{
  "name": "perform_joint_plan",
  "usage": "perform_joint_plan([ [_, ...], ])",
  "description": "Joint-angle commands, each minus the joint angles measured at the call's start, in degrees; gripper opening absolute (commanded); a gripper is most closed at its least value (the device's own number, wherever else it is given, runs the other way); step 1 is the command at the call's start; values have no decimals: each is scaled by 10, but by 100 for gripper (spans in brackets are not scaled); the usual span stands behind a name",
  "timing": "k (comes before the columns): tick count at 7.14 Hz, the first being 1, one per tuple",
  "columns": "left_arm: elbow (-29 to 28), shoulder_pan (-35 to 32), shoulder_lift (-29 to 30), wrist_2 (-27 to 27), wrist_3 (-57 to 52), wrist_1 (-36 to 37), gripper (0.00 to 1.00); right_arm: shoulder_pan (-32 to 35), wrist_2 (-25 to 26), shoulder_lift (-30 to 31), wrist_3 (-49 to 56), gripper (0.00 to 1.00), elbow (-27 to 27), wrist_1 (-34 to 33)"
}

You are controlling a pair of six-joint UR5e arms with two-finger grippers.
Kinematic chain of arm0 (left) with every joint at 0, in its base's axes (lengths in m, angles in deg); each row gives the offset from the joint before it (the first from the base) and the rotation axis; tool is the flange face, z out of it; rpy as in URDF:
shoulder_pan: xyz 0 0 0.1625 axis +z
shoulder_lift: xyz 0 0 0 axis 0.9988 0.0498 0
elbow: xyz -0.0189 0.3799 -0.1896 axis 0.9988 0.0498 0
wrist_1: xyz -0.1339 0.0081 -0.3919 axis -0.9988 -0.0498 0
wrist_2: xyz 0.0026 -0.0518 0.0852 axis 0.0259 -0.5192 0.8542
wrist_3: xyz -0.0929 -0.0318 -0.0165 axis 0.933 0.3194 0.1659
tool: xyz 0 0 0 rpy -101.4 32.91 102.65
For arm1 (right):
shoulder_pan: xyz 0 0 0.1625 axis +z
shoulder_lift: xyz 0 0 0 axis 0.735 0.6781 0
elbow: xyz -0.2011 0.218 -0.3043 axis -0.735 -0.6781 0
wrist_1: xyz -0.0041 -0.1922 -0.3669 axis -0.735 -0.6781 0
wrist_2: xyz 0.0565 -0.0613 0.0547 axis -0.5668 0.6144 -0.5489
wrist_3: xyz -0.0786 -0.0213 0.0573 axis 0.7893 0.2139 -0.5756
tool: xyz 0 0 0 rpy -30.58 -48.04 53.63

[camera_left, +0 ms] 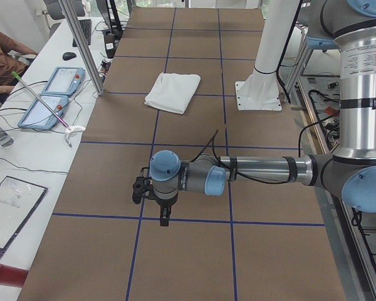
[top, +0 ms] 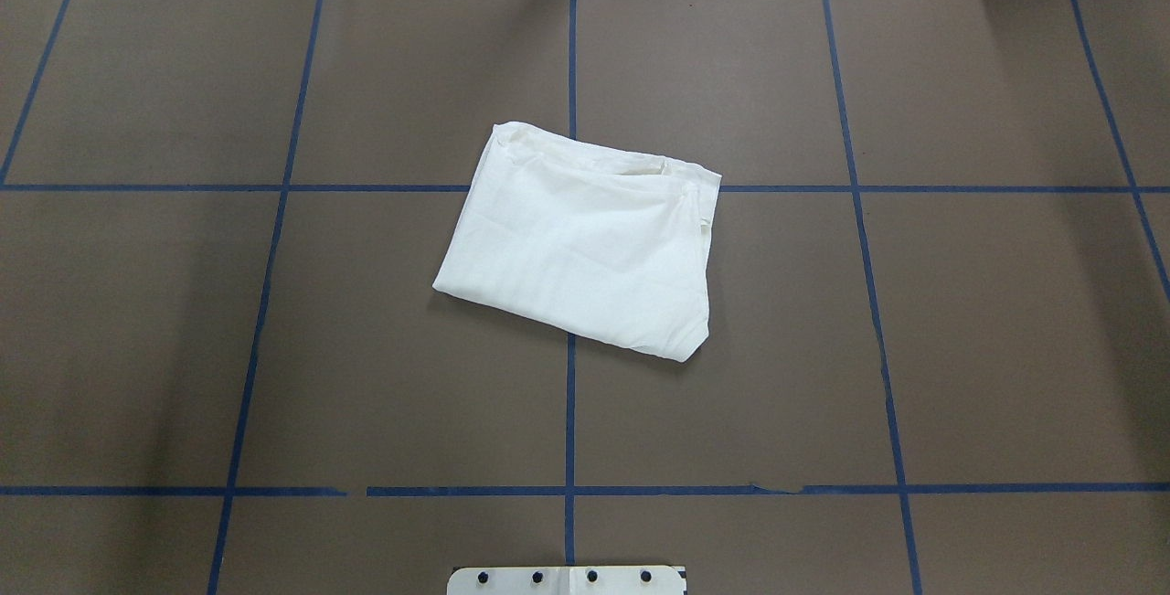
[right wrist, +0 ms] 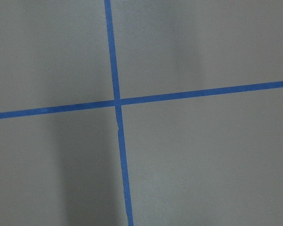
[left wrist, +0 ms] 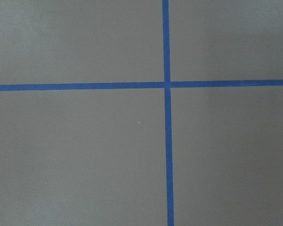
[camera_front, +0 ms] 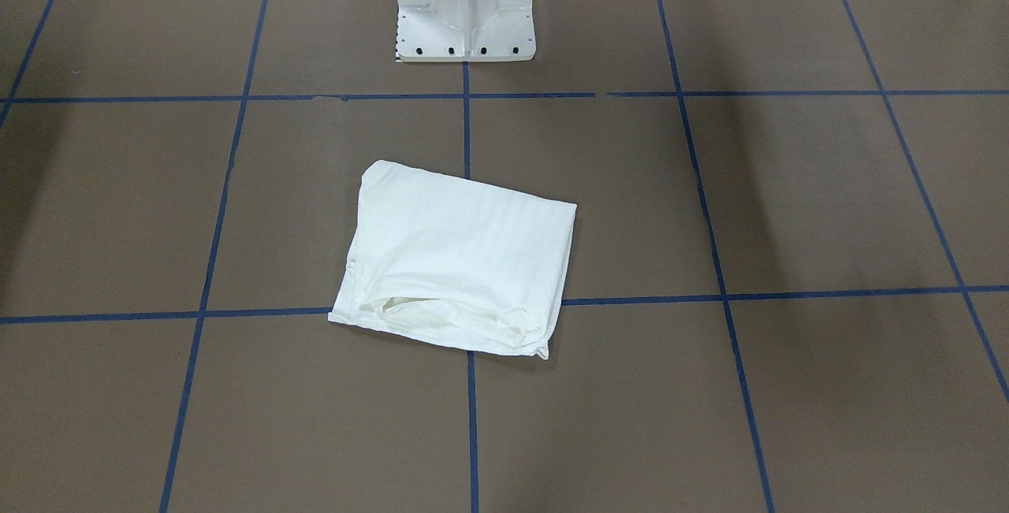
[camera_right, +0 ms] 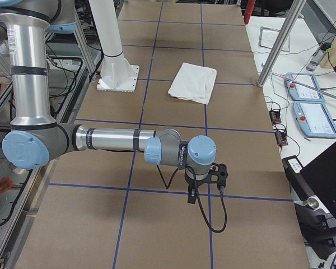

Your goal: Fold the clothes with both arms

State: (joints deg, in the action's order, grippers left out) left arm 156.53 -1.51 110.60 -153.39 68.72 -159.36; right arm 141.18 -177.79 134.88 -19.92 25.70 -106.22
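We count one T-shirt (top: 585, 239), folded, at the table's centre. Its long axis runs along the table's length, slightly skewed, layered edge toward the operators' edge. Two arms: left end effector (camera_left: 164, 216) and right end effector (camera_right: 191, 193) near opposite table ends; we cannot tell their opening.

No text, label or number can be read

The left arm (camera_left: 257, 169) drops upright from shoulder to a blue-capped elbow, then runs level out to the left wrist (camera_left: 175, 179). Straight below that wrist the left gripper (camera_left: 165, 218) points down, too small to tell whether its jaws are parted or closed. The right arm (camera_right: 109, 139) mirrors it: forearm level behind the jaws, right wrist (camera_right: 197, 152) above them, right gripper (camera_right: 191, 195) pointing down, its jaws just as unreadable.
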Motion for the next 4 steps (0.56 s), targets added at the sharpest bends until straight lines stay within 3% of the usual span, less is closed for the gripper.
perform_joint_plan([
  [1,0,0,0,0,1,0,100,0,12,0,2,100,2,0],
  [4,-1,0,0,-1,1,0,100,0,12,5,46,100,2,-3],
])
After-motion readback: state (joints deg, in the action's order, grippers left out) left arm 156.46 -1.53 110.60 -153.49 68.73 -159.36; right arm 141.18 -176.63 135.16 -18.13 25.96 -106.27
